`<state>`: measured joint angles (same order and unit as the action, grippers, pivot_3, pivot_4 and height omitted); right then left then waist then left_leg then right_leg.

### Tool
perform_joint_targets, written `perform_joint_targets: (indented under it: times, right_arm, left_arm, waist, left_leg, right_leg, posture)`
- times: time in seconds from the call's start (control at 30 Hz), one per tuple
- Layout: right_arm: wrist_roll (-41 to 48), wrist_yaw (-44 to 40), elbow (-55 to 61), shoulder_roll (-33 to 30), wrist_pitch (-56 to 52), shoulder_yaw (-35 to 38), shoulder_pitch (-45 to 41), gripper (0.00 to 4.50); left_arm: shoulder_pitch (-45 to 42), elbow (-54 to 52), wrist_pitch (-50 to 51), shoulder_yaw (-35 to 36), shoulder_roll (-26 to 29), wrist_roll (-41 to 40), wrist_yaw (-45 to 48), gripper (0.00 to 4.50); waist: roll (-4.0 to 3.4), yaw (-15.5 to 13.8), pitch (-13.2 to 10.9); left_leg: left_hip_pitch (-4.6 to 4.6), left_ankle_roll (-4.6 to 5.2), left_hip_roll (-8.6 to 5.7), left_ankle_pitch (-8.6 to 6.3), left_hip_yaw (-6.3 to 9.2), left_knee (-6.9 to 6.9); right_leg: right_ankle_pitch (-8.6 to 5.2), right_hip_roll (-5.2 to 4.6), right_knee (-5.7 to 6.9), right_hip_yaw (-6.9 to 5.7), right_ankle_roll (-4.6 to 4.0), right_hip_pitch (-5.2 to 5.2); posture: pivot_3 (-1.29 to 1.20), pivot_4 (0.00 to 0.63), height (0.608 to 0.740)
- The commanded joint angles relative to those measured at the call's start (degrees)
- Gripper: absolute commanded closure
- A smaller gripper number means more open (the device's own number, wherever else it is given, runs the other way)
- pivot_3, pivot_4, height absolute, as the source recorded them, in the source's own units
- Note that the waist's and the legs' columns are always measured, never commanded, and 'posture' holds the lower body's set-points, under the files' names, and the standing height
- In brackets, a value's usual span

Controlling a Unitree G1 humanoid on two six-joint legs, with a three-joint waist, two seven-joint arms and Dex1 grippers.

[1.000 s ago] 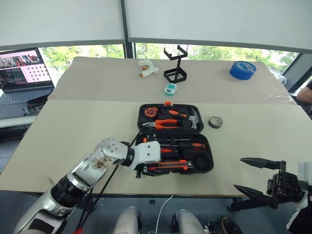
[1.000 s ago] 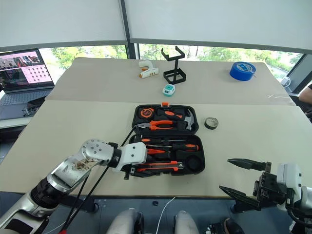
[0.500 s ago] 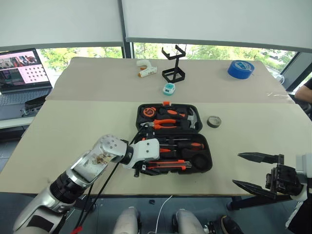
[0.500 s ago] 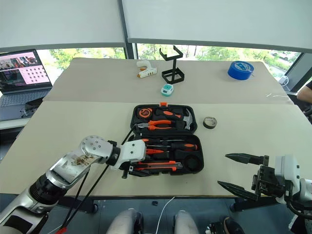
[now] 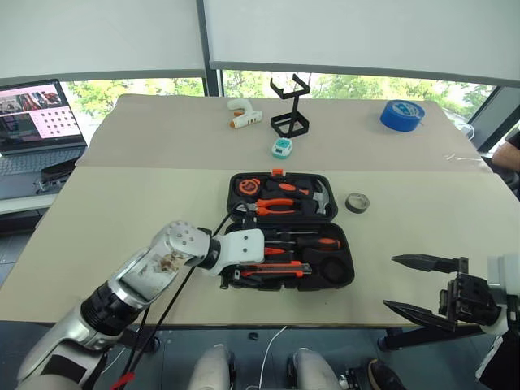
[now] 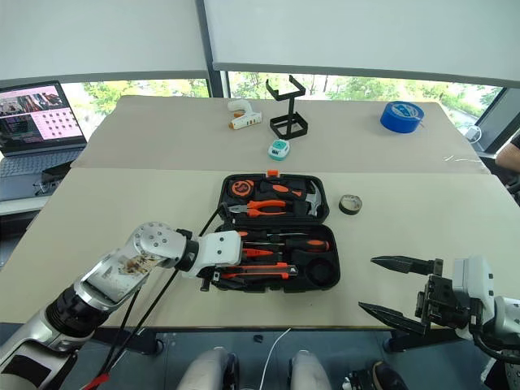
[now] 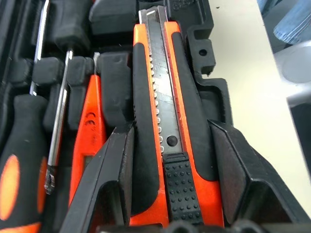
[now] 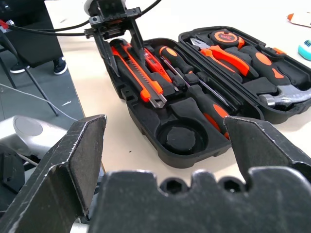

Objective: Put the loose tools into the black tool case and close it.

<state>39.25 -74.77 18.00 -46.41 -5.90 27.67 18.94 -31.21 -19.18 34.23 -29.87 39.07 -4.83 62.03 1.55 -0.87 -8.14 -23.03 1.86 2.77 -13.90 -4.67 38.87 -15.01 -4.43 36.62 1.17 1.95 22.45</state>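
1. This looks like an office or lab room set up for robot trials, not a home.
2. Two plain beige tables (image 5: 146, 138) stand pushed together, one behind the other.
3. Behind them, wide windows (image 5: 349, 85) with white roller blinds (image 5: 357, 36) drawn most of the way down show green trees outside.
4. An open laptop (image 5: 36, 122) sits on a side desk at the left, its screen lit.
5. Black cables (image 5: 175, 313) run along the left robot arm.
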Motion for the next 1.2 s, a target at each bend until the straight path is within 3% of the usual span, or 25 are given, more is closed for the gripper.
perform_joint_targets:
  times: [0.03, 0.27, 0.3, 0.47, 0.6, 0.7, 0.73, 0.9, 0.93, 0.97, 1.1, 1.2]
  right_arm:
    - [1.33, 0.20, 1.60, -0.54, -0.94, 1.45, -0.44, 0.00]
    - [1.15, 0.30, 2.21, -0.46, -1.48, 2.01, 0.09, 0.00]
    - [1.08, 0.32, 2.16, -0.43, -1.45, 1.93, -0.02, 0.00]
    - [0.40, 0.77, 1.03, -0.06, -0.96, 0.91, -1.56, 0.00]
    - [-0.74, 0.85, -0.56, 0.62, -0.15, -0.66, -3.29, 0.00]
    - [-1.32, 0.98, -1.31, 1.26, 0.26, -1.64, -4.37, 0.00]
    - [-1.49, 1.00, -1.52, 1.44, 0.39, -1.91, -4.68, 0.00]
    - [-2.42, 1.60, -2.04, 2.74, 1.17, -2.91, -5.99, 0.00]
    - [-2.57, 1.98, -2.00, 3.18, 1.48, -2.98, -6.21, 0.00]
    - [-2.62, 2.63, -1.86, 3.64, 1.69, -2.82, -6.32, 0.00]
    - [-2.84, 6.64, -0.04, 6.39, 2.33, -1.55, -5.08, 0.00]
    - [-3.24, 7.31, 1.71, 7.39, 2.70, -2.11, -3.13, 0.00]
  left_arm:
    - [-0.95, 0.69, -0.16, -0.64, -1.89, 0.52, -0.27, 2.71]
    - [0.21, -0.40, 1.50, -1.51, -1.01, -0.52, 2.75, 2.71]
    - [0.29, -0.56, 1.74, -1.57, -0.88, -0.79, 3.21, 1.71]
    - [0.41, 0.51, -1.84, 1.76, -2.50, -2.77, 3.40, 0.11]
    - [-0.16, 2.44, -5.80, 10.23, -6.57, -10.75, 4.45, 0.05]
    - [-0.54, 5.08, -9.32, 12.81, -6.43, -11.67, 5.47, 0.05]
    - [-0.50, 6.02, -10.11, 12.96, -6.14, -11.38, 5.71, 0.57]
    - [2.49, 8.54, -16.12, 11.84, -6.35, -9.66, 5.62, 2.26]
    - [3.52, 9.17, -17.76, 11.52, -6.64, -8.93, 5.04, 2.81]
    - [4.49, 9.53, -18.68, 11.10, -6.62, -8.23, 4.81, 2.93]
    - [8.29, 9.63, -20.97, 9.46, -7.69, -6.56, 3.38, 4.41]
    - [9.58, 10.85, -21.90, 8.07, -9.35, -4.20, 1.00, 4.47]
  waist:
    - [0.01, -0.01, 0.00]
    - [0.00, 0.05, 0.00]
    - [0.00, 0.07, 0.00]
    - [-0.01, 0.17, 0.00]
    - [0.02, 0.12, -0.01]
    - [0.02, 0.14, -0.01]
    - [0.00, 0.15, -0.01]
    - [-0.01, 0.16, -0.01]
    - [-0.01, 0.16, -0.01]
    - [-0.01, 0.17, -0.01]
    - [-0.01, 0.11, -0.01]
    - [-0.01, -0.25, -0.01]
  left_leg:
    - [-0.01, 0.00, 0.00, 0.00, 0.01, 0.00]
    - [-0.01, 0.00, 0.01, 0.00, 0.02, 0.00]
    - [0.00, 0.00, 0.01, 0.00, 0.02, 0.00]
    - [0.03, 0.02, 0.02, -0.02, 0.01, -0.07]
    - [-0.06, 0.03, 0.01, -0.02, 0.01, -0.03]
    - [-0.11, 0.03, 0.02, -0.02, 0.07, 0.01]
    - [-0.10, 0.03, 0.02, -0.02, 0.07, 0.00]
    - [-0.10, 0.03, 0.00, -0.02, 0.06, -0.01]
    - [-0.11, 0.03, 0.00, -0.02, 0.05, -0.01]
    - [-0.11, 0.03, 0.00, -0.02, 0.05, -0.01]
    - [-0.11, 0.03, 0.01, -0.02, 0.05, -0.01]
    - [-0.13, 0.03, 0.01, -0.02, 0.05, 0.00]
  right_leg:
    - [0.00, 0.00, 0.00, 0.00, 0.00, 0.00]
    - [0.00, 0.00, -0.01, 0.00, 0.00, 0.01]
    - [0.00, 0.00, -0.01, 0.00, 0.00, 0.00]
    - [-0.04, 0.01, -0.01, 0.00, 0.01, 0.01]
    - [-0.04, 0.00, -0.04, -0.02, 0.01, 0.05]
    - [-0.04, 0.00, 0.00, -0.07, 0.01, 0.08]
    - [-0.04, 0.01, 0.01, -0.07, 0.01, 0.08]
    - [-0.04, 0.00, -0.01, -0.06, 0.01, 0.08]
    - [-0.04, 0.00, -0.02, -0.06, 0.01, 0.07]
    - [-0.04, 0.00, -0.02, -0.05, 0.02, 0.08]
    - [-0.04, 0.00, 0.02, -0.05, 0.01, 0.09]
    - [-0.04, -0.03, 0.01, -0.08, 0.01, 0.09]
  posture:
    - [0.00, 0.150, 0.740]
    - [0.00, 0.150, 0.740]
    - [0.00, 0.150, 0.740]
    - [0.00, 0.150, 0.740]
    - [0.00, 0.150, 0.740]
    - [0.00, 0.150, 0.740]
    - [0.00, 0.150, 0.740]
    - [0.00, 0.150, 0.740]
    - [0.00, 0.150, 0.740]
    - [0.00, 0.150, 0.740]
    - [0.00, 0.150, 0.740]
    - [0.00, 0.150, 0.740]
